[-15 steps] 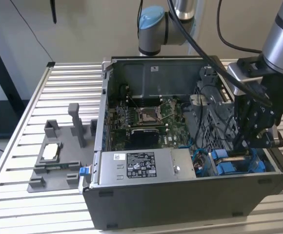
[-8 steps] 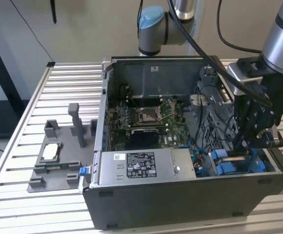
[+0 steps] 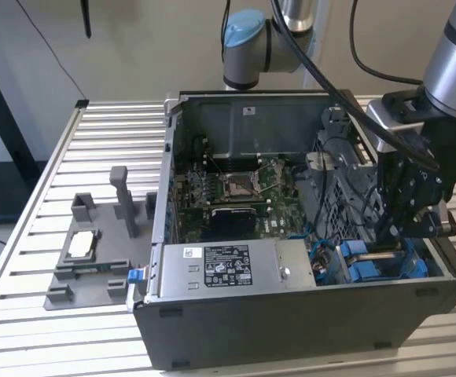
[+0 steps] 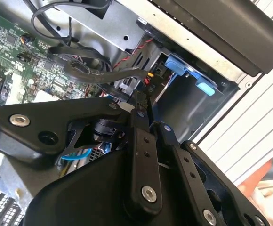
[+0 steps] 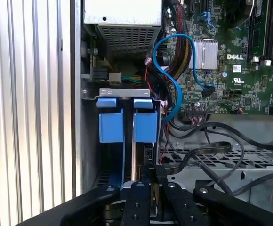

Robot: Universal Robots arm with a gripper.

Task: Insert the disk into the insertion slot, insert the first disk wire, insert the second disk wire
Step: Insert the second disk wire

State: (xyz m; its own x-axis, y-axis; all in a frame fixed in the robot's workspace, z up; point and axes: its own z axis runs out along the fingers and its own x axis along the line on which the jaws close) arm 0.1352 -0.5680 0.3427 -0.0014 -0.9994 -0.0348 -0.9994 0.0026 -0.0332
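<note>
Here, in the exterior view, my black fingers (image 3: 405, 228) hang inside the open dark grey computer case (image 3: 291, 314), at its near corner on the exterior view's right, just above the bright blue-framed disk (image 3: 385, 267), which sits in the dark grey drive-cage insertion slot (image 3: 436, 263). The first wrist view adds the two blue caddy tabs (image 5: 127, 120) side by side and a light blue cable (image 5: 174, 89). The second wrist view shows my fingertips (image 4: 148, 123) nearly together on a black flat wire (image 4: 103, 75).
</note>
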